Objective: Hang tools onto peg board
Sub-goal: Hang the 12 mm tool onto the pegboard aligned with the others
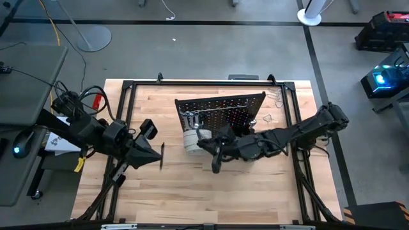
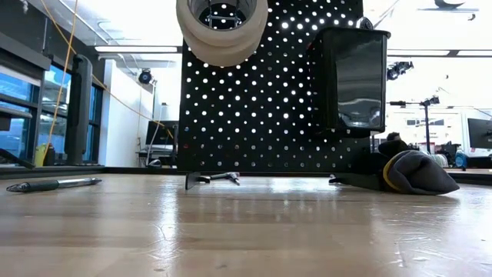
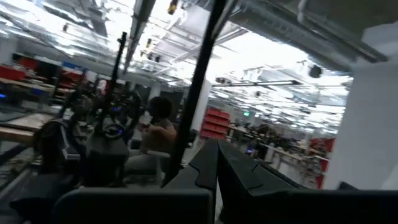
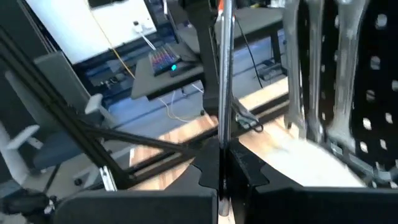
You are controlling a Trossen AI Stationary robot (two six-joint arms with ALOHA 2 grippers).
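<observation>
**Peg board upright on table, right gripper clamped on a rod beside it**

The peg board (image 1: 220,107) is stood at the far middle of the table (image 1: 192,195). One white tape roll (image 1: 191,139) is hung on its front face.

The right gripper (image 1: 216,155) is held just in front of the board, beside the tape roll. Its fingers are clenched on one slim metal rod (image 4: 222,93), which is best made out in the right wrist view. At least two silver wrenches (image 4: 345,68) are seen hanging on the board's holes in that same view; an exact count cannot be given.

The low view gives:
- one black bin (image 2: 354,73) fixed high on the board
- one black glove bundle (image 2: 415,171) lying on the table at the board's foot
- one small tool (image 2: 211,178) lying by the board's base
- one slim pen-like tool (image 2: 54,185) lying well apart from the board

The left gripper (image 1: 160,155) is parked over the table's left half, apart from the board, fingers pressed together with nothing seen between them. Its wrist view is pointed into the room, where one person (image 3: 158,124) is seen seated beyond the table.
</observation>
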